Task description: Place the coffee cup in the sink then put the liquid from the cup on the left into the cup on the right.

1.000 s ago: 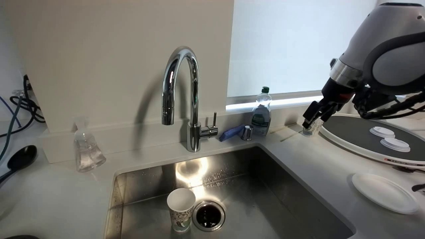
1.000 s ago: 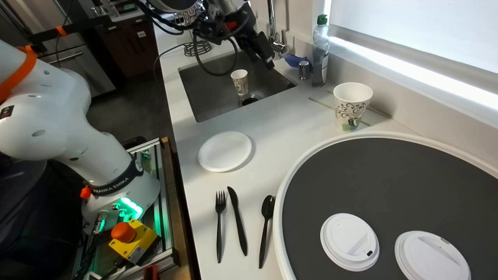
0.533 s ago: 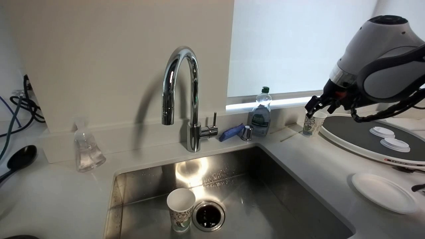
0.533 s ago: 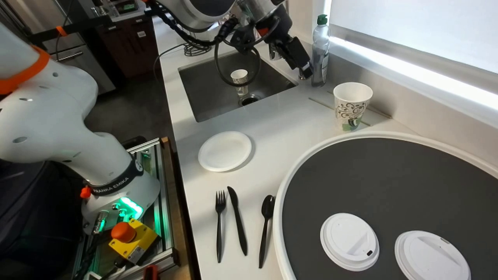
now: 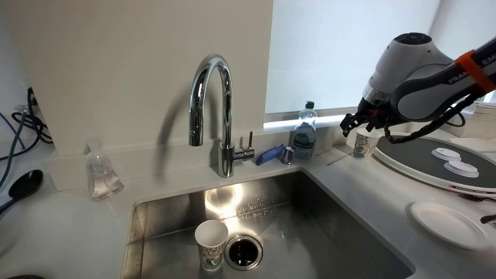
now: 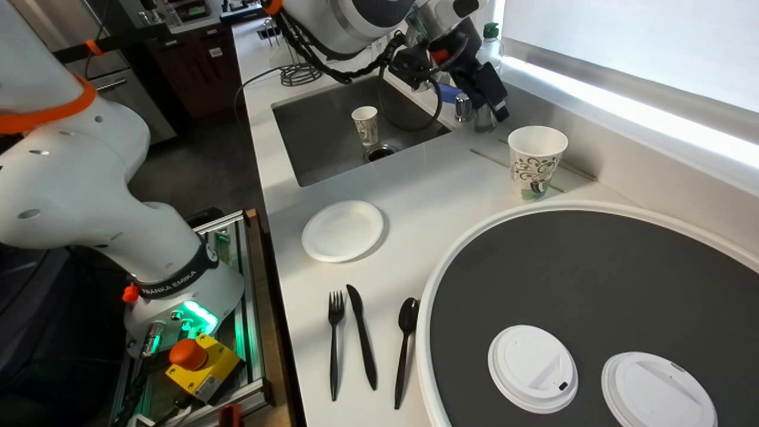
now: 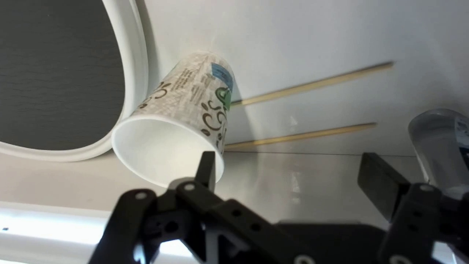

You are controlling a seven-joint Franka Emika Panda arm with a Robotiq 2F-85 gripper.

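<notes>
One paper cup (image 5: 211, 248) stands upright in the sink (image 5: 306, 248), beside the drain (image 5: 244, 252); a second cup (image 6: 535, 166), mouth up, long axis vertical, near the back edge of the surface (image 6: 427, 196). Beside it lie a round tray (image 6: 593, 267) and two wooden sticks (image 7: 311, 86) (partly hidden by it); a bottle (image 5: 304, 141) stands farther along. The jaws hang wide apart nearby.

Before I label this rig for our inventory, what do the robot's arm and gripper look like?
The rounded white and grey jointed arm has orange straps, a black braided cable, a shiny silver metal ring near the wrist and a black band at its base reading FRANKA EMIKA. The black gripper has two blocky fingers.
</notes>
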